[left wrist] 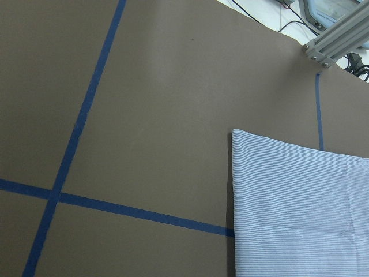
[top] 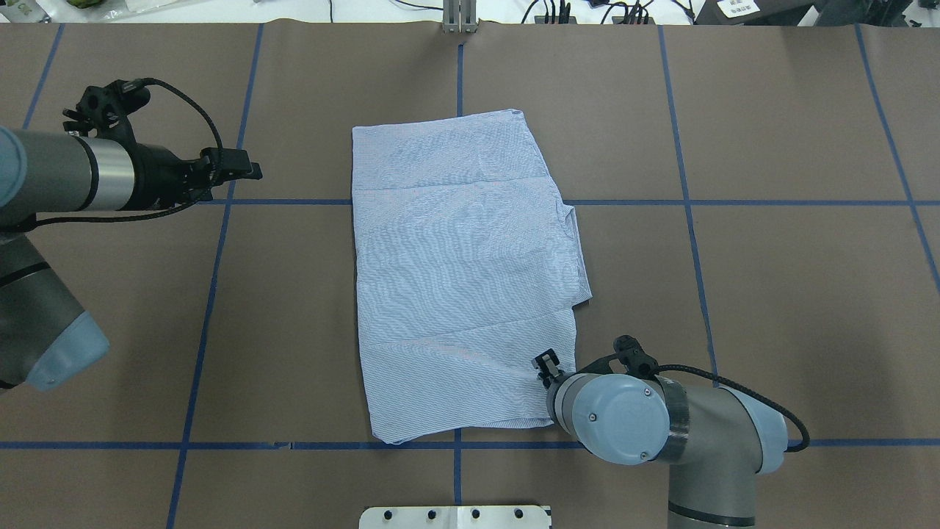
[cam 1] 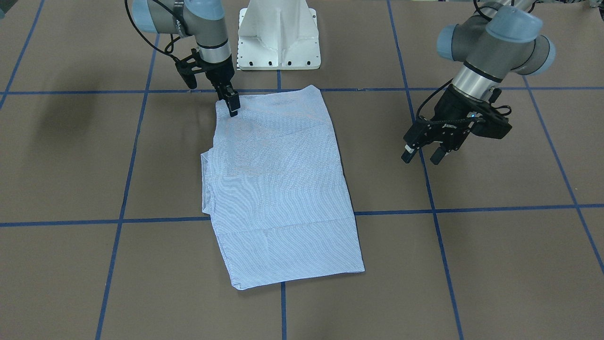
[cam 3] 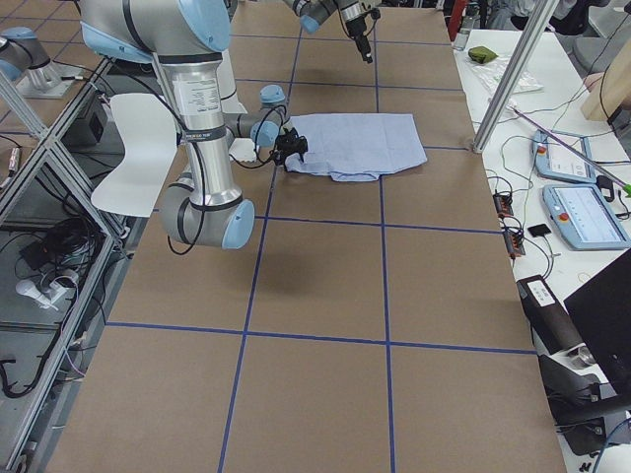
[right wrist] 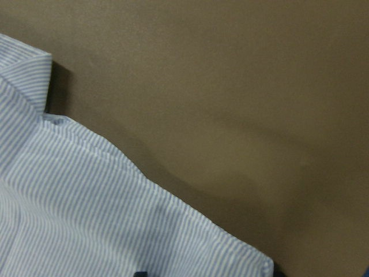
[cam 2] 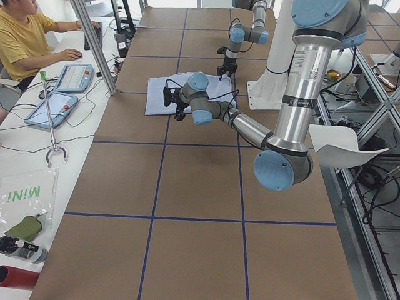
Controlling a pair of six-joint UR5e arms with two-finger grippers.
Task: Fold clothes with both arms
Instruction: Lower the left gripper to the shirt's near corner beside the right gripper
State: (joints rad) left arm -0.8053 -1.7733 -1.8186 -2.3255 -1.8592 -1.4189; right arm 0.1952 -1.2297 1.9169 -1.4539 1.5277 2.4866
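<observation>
The light blue striped shirt [cam 1: 283, 189] lies folded into a flat rectangle in the middle of the table [top: 455, 279]. My left gripper [cam 1: 421, 157] hovers open and empty above bare table, well off the shirt's side [top: 253, 171]. Its wrist view shows mostly bare table, with the shirt's far corner [left wrist: 300, 208] at the lower right. My right gripper [cam 1: 233, 111] points down with its tips on the shirt's corner nearest the robot [top: 545, 361]. Its fingers are seen edge-on, but they are open. The right wrist view shows that corner's edge [right wrist: 86, 213] up close.
The white pedestal base [cam 1: 278, 38] stands just behind the shirt. Blue tape lines [top: 213, 294] grid the brown table cover. A person [cam 2: 25, 37] sits at a side bench with tablets [cam 2: 75, 78], and an aluminium post [cam 2: 94, 44] stands at the table's far edge.
</observation>
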